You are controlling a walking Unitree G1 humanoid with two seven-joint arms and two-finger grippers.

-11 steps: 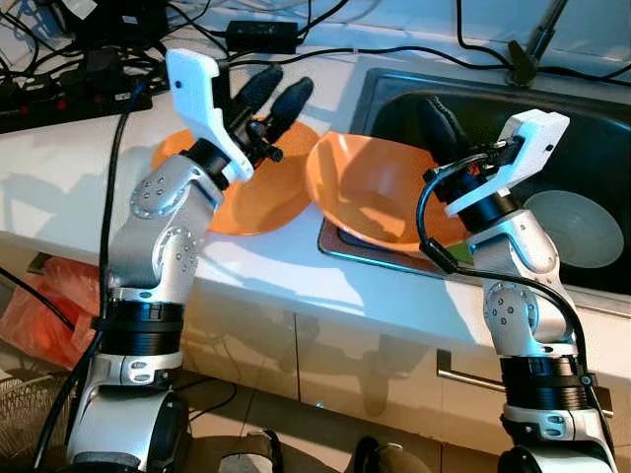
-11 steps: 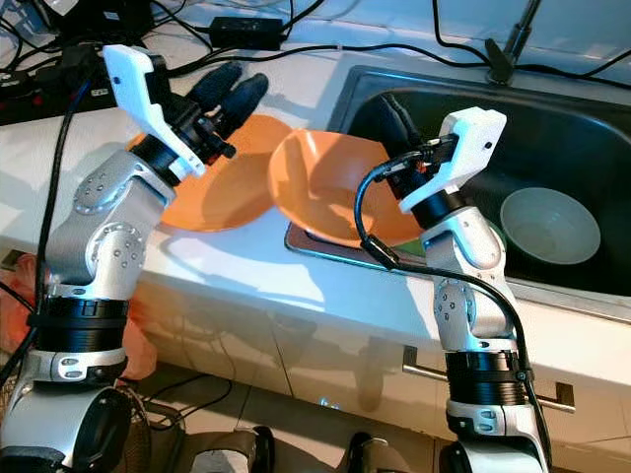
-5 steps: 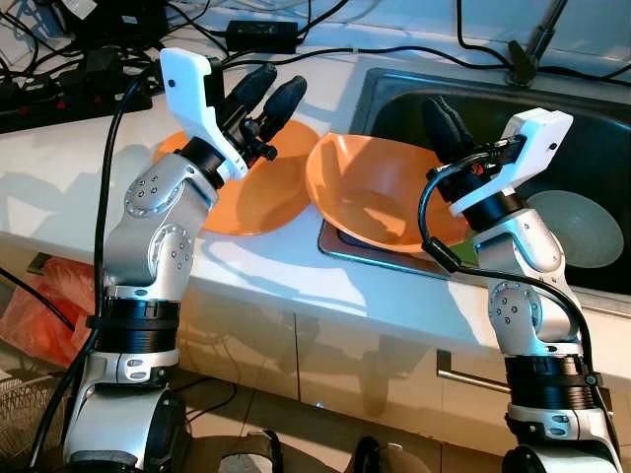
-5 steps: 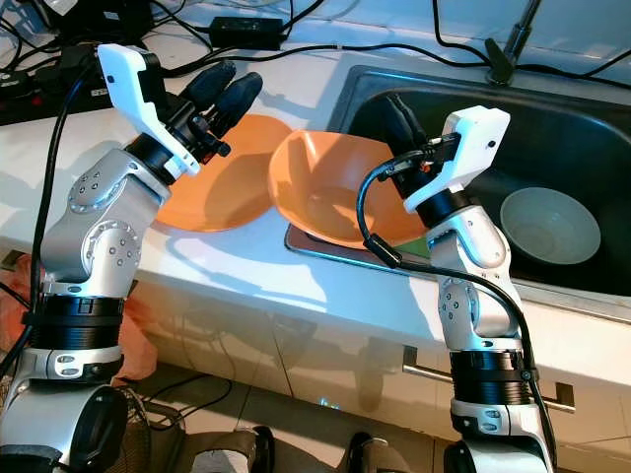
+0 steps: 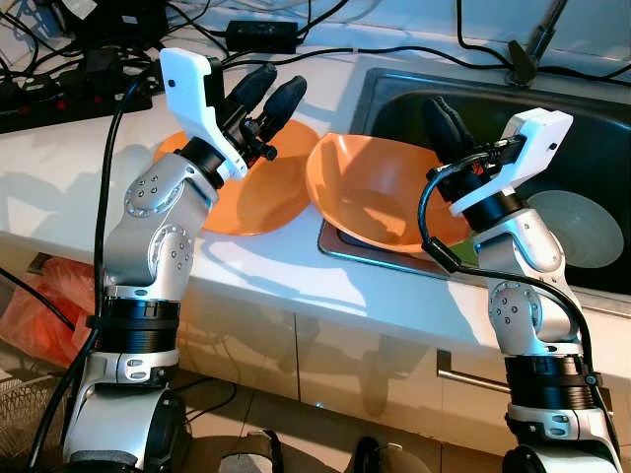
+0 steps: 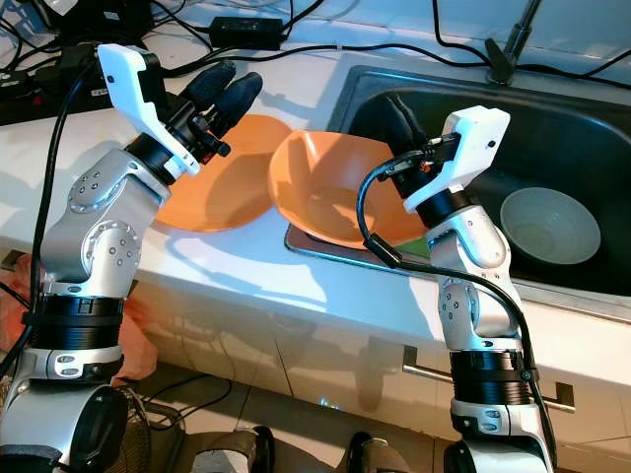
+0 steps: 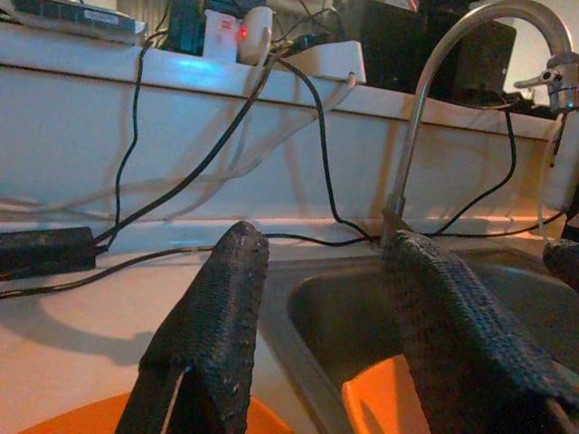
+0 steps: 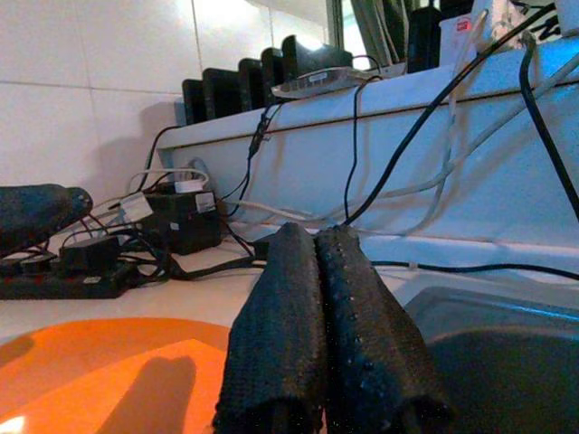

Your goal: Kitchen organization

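Nothing moved; left tool (image 5: 274, 91) spread above orange plate (image 5: 258, 193); right tool (image 5: 444, 120) closed.

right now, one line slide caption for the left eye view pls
Humanoid at a kitchen counter: open left gripper above an orange plate, closed right gripper over an orange bowl at the sink edge.

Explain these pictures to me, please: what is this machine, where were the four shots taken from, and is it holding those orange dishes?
It is a humanoid robot at a kitchen counter. Two pictures come from cameras in its head, looking down; two from cameras on its wrists, looking along black fingers. The left gripper is open above an orange plate on the counter. The right gripper, fingers pressed shut, is at the far rim of an orange bowl tilted over the edge of the sink; whether it grips that bowl is unclear. A pale bowl lies in the sink.
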